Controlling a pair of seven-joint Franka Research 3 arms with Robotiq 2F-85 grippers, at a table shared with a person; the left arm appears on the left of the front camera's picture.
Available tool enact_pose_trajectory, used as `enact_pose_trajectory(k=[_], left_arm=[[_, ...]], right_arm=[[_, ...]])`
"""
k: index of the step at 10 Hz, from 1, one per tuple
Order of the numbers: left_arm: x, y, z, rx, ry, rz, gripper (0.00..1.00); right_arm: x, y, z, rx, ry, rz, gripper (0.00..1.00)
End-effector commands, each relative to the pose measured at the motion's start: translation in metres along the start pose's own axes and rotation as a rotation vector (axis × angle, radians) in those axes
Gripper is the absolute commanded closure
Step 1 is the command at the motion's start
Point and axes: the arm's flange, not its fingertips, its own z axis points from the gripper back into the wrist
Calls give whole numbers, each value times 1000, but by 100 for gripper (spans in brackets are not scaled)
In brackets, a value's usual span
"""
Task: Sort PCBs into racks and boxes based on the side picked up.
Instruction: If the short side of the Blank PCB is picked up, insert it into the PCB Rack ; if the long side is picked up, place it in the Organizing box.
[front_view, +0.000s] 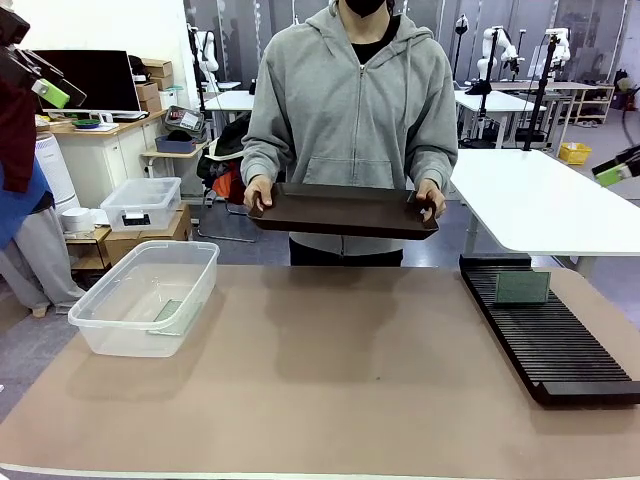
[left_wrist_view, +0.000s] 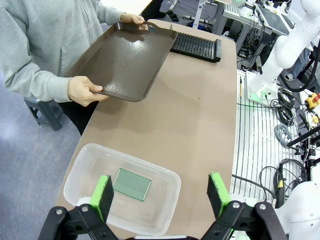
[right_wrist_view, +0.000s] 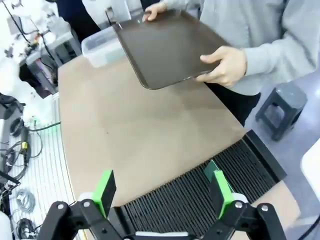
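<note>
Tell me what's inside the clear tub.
One green PCB lies flat on the floor of the clear tub. Nothing else shows inside; the board's underside is hidden.

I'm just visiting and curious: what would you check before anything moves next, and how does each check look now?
1. Left fingers open, holding nothing: ok.
2. Right fingers open, holding nothing: ok.
3. One PCB lies flat in the clear box: ok.
4. Other PCB stands upright in the black rack: ok.
5. Tray is in the person's hands, above the table: not ok to reach there.
</note>
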Motion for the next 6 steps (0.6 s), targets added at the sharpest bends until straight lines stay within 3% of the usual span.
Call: enact_pose_trajectory(k=[1, 4, 6], left_arm=[[-1, -3, 0, -4, -6, -1, 0], [-1, -3, 0, -4, -6, -1, 0], [-1, -3, 0, -4, -6, -1, 0]], right_arm=[[12, 15, 14, 2, 110, 6, 0], [33, 25, 40, 31, 255, 39, 0], [29, 19, 38, 41, 239, 114, 0]])
